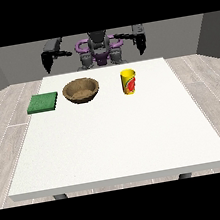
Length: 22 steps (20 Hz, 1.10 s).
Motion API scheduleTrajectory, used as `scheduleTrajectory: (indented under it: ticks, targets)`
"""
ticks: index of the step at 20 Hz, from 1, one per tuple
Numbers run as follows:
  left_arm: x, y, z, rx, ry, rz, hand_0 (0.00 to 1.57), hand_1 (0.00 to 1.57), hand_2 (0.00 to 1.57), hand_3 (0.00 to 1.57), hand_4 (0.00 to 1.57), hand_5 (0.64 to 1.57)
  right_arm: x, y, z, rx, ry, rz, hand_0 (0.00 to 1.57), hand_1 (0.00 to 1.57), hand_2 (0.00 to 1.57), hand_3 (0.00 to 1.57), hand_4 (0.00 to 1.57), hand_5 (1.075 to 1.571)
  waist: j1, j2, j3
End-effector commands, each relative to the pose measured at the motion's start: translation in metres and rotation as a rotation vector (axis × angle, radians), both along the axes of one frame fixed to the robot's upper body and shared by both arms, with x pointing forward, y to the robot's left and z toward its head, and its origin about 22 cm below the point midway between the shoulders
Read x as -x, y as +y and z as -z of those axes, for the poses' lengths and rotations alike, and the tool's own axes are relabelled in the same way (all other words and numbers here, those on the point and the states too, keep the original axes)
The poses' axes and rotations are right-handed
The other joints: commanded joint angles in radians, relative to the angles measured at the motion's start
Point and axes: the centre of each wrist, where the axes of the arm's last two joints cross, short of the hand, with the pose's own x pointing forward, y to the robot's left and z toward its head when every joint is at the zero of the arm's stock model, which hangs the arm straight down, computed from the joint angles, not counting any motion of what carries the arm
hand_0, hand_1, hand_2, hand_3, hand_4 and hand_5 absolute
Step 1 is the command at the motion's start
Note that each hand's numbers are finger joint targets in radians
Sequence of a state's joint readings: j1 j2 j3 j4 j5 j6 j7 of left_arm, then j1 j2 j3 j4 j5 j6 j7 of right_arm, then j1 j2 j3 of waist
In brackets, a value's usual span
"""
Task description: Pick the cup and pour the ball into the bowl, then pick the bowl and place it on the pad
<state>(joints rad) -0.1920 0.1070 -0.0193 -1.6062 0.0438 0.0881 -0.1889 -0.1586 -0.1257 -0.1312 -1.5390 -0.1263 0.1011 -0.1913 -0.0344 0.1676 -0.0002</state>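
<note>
Both hands hang off-table, fingers unreadable. We would take the cup [129,81] near the far edge upright, then tip over the bowl [81,90].

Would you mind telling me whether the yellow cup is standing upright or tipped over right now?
Upright. The yellow cup stands on its base on the white table, its open rim facing up, right of the wooden bowl.

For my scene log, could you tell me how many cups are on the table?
1: a yellow cup stands upright on the table, to the view's right of the brown bowl.
</note>
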Motion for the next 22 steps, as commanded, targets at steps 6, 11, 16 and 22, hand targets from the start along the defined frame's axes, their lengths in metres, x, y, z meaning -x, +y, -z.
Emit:
scheduleTrajectory:
  ticks: [6, 11, 16, 22]
  targets:
    - [-0.05, 0.027, 0.008, -0.018, -0.029, -0.034, 0.0, 0.0, 0.0, 0.0, 0.0, 1.245, -0.027, -0.035, -0.006, 0.014, -0.056, -0.023, 0.0, 0.0, 0.0, 0.0, 0.0, 1.561, -0.033, 0.058, 0.0001]
    - [-0.059, -0.001, 0.035, -0.06, -0.059, -0.079, 0.0, 0.0, 0.0, 0.0, 0.0, 1.239, -0.039, -0.043, -0.008, 0.002, -0.048, -0.018, 0.0, 0.0, 0.0, 0.0, 0.0, 1.563, -0.052, 0.072, 0.0001]
    - [-0.056, -0.01, 0.065, -0.046, -0.039, -0.07, 0.0, 0.0, 0.0, 0.0, 0.0, 1.249, -0.036, -0.074, 0.005, -0.006, -0.063, -0.005, 0.0, 0.0, 0.0, 0.0, 0.0, 1.563, -0.04, 0.086, 0.0003]
    - [-0.072, -0.016, 0.085, -0.03, -0.066, -0.113, 0.0, 0.0, 0.0, 0.0, 0.0, 1.262, -0.045, -0.04, -0.001, -0.015, -0.096, -0.029, 0.0, 0.0, 0.0, 0.0, 0.0, 1.559, -0.078, 0.124, -0.0003]
